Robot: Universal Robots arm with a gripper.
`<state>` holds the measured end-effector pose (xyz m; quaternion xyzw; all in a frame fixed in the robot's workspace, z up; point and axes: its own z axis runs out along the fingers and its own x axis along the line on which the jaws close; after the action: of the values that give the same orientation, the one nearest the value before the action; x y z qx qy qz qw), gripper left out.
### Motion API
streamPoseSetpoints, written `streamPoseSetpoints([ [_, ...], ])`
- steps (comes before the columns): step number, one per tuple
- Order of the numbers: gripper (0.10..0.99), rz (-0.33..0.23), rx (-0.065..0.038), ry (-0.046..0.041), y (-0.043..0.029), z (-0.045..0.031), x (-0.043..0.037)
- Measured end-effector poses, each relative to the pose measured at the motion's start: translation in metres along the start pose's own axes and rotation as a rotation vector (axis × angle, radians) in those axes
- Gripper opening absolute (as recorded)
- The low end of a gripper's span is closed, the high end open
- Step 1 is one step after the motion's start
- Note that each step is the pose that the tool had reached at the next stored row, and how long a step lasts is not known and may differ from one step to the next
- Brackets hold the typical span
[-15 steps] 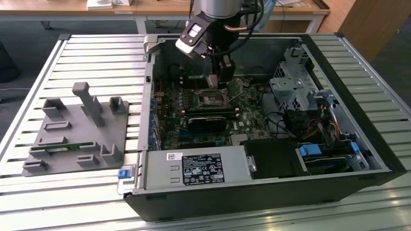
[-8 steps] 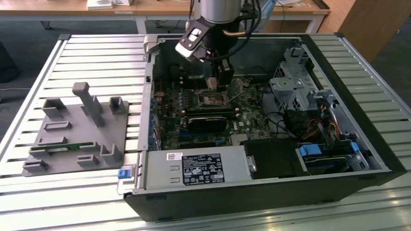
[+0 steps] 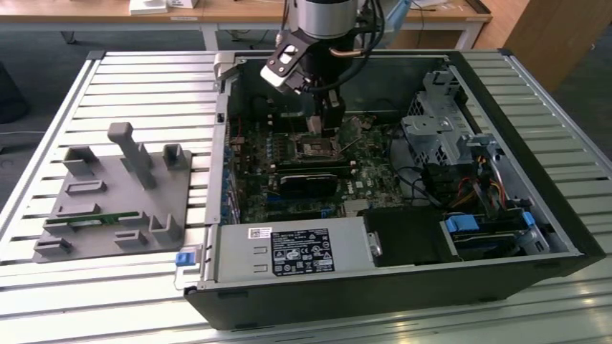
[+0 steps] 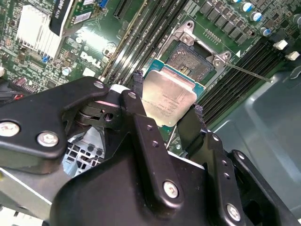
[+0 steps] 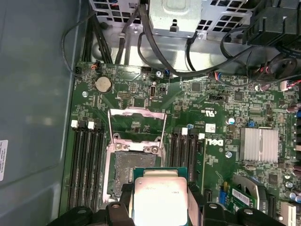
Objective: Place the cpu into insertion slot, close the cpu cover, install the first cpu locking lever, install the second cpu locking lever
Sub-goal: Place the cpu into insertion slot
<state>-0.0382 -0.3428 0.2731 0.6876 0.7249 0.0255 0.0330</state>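
Observation:
My gripper [image 4: 167,102] is shut on the cpu [image 4: 168,96], a flat square chip with a silvery-tan top, one black finger [image 4: 137,84] on each side of it. The cpu [image 5: 160,195] hangs level just above the board, partly overlapping one edge of the insertion slot [image 5: 134,167], a black square socket with a silver rim. The cpu cover [image 5: 136,123], a thin silver frame, stands flipped open off the far side of the slot. A thin locking lever [image 4: 249,73] sticks out sideways from the slot [image 4: 190,60]. In the exterior view the gripper [image 3: 330,122] hovers over the slot [image 3: 316,148] inside the open computer case.
Memory slots [image 5: 84,165] flank the socket on both sides. A long black card [image 3: 308,179], a power supply [image 3: 292,251] and a drive cage [image 3: 435,132] with cables crowd the case. A finned heat sink [image 5: 258,143] sits nearby. A grey fixture plate [image 3: 115,193] lies left of the case.

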Motion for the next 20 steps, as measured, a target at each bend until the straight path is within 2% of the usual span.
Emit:
streamPoseSetpoints([
  [5,0.541,0.0,0.0,-0.0008,-0.0004,0.0045,0.0003],
  [14,0.541,0.0,0.001,-0.0101,-0.0006,0.0075,0.0003],
  [20,0.541,0.0,0.0,-0.009,-0.0008,0.0086,0.0004],
])
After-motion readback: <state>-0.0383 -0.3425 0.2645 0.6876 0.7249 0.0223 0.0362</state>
